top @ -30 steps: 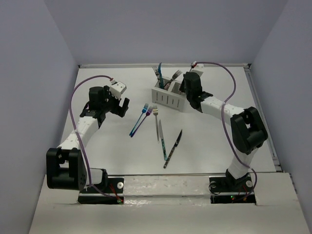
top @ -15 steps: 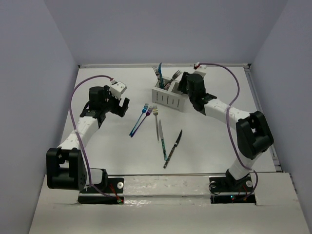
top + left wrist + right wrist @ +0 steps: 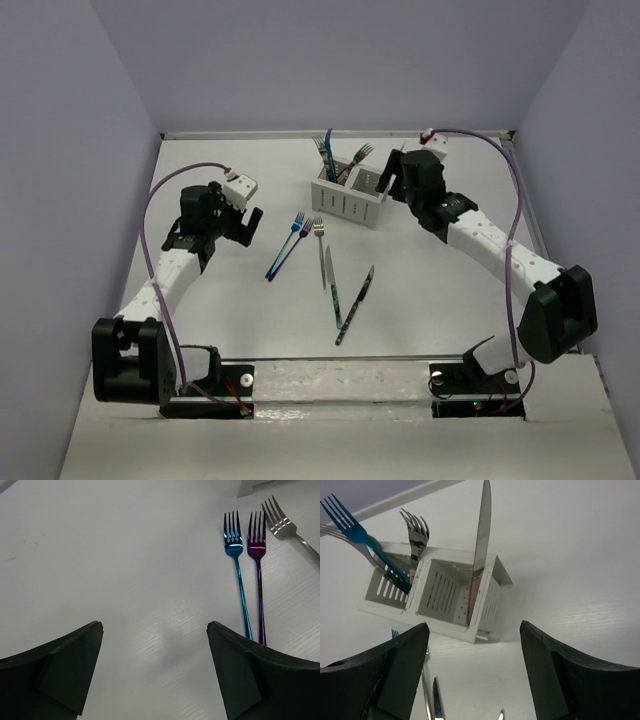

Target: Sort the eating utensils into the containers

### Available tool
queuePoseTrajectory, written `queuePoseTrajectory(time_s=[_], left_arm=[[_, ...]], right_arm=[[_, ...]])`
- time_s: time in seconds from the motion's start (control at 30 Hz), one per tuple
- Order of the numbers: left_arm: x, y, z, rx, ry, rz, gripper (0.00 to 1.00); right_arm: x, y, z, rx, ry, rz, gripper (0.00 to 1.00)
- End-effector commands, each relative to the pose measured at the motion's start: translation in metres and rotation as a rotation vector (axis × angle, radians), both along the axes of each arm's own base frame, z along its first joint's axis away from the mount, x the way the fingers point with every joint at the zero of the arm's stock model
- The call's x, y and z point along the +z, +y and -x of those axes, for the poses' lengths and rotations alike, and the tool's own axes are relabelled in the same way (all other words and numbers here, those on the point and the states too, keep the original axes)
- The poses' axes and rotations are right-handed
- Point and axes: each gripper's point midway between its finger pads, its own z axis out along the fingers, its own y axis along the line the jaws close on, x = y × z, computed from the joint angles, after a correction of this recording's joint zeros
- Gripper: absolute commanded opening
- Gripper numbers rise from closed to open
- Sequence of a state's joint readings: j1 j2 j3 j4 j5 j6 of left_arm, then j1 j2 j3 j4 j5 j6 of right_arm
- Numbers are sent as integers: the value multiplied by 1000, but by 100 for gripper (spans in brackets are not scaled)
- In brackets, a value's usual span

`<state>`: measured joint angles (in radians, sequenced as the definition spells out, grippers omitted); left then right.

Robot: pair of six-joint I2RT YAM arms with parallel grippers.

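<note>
Where three forks (image 3: 292, 245) lie, two knives (image 3: 331, 295) lie.

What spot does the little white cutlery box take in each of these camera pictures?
Top external: the white caddy stands upper middle.
Left wrist: only a pale corner at the top edge, probably it.
Right wrist: centre left, with a knife upright in it.
Shared landmark: the silver fork lying just in front of it, also top right in the left wrist view.
</note>
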<state>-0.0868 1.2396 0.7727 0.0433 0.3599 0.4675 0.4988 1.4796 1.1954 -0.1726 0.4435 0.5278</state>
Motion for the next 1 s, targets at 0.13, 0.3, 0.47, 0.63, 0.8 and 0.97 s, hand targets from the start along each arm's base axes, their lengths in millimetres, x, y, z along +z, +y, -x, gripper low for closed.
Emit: queuePoseTrajectory(time_s=[0.13,0.3,0.47,0.63,0.8,0.97], left_arm=[[9,45,26,119,-95,-94,99],[-9,63,38,177,-65,-132,99],[-23,69,44,201,-45,-128,99],[-21,71,48,226,-56,-120,99],[-20,73,48,238,-63,-121,99],[-21,73,48,238,-56,-121,99]], right_arm=[[-25,4,69,86,167,-142,76],[-65,38,106,176,310,-101,72],[-93,62,122,186,400,-1,72],[-118,80,128,175,449,30,72],[-137,96,130,180,482,68,71],[-165,98,147,175,557,77,69]])
